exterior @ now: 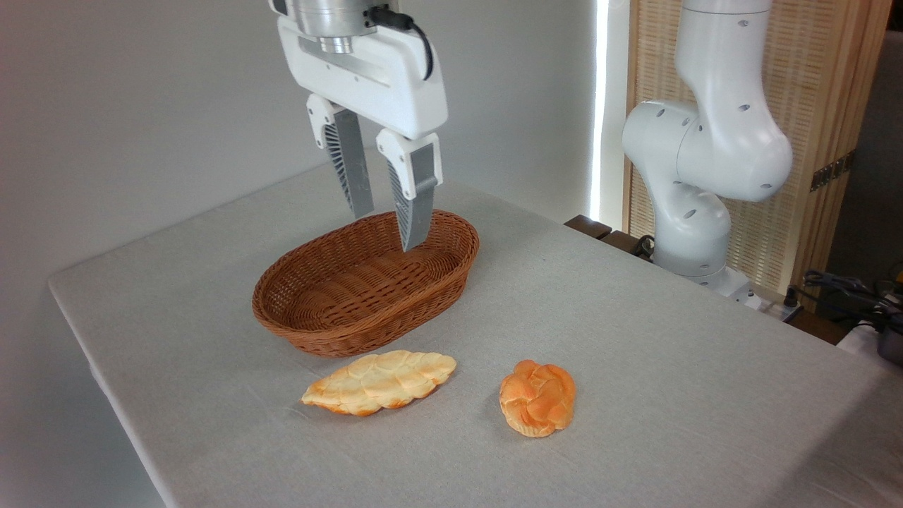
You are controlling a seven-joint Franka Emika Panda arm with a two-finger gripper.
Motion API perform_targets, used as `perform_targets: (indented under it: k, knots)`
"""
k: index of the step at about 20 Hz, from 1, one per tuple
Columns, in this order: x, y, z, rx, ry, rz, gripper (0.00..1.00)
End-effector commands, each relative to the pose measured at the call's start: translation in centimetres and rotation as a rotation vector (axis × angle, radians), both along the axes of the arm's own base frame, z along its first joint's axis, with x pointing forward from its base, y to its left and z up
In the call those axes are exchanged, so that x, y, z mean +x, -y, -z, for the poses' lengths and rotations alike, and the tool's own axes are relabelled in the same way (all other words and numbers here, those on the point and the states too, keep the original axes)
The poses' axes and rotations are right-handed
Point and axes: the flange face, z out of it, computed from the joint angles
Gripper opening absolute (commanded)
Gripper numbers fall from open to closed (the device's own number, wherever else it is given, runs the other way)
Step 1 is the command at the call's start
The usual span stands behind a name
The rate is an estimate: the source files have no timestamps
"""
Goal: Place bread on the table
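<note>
The worktop (635,339), under grey cloth, carries a brown wicker basket (367,310). Above the basket hang the gripper's (388,229) jaws, parted and holding nothing. In front of the basket lies a pale flat loaf (381,382); the bread (537,397) rests on the cloth, front-right of the basket.

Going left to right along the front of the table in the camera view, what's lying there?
Pale leaf-shaped loaf → deep-orange braided bun, both on the grey cloth; the empty basket sits behind the loaf.

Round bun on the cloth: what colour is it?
Deep orange with paler braided creases; the fixed camera shows the bun clearly.
</note>
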Motion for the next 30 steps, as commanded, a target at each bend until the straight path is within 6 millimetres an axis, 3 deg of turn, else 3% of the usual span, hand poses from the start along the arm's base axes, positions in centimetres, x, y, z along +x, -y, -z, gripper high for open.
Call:
perform_targets:
  k: [1,15,30]
  knots:
    - [1.9,0.0,1.0,-0.02,-0.047,-0.02,1.0]
    - [3.0,-0.2,0.4,0.016,0.065,-0.056,1.0]
    - [2.6,-0.4,1.0,0.066,0.035,-0.047,1.0]
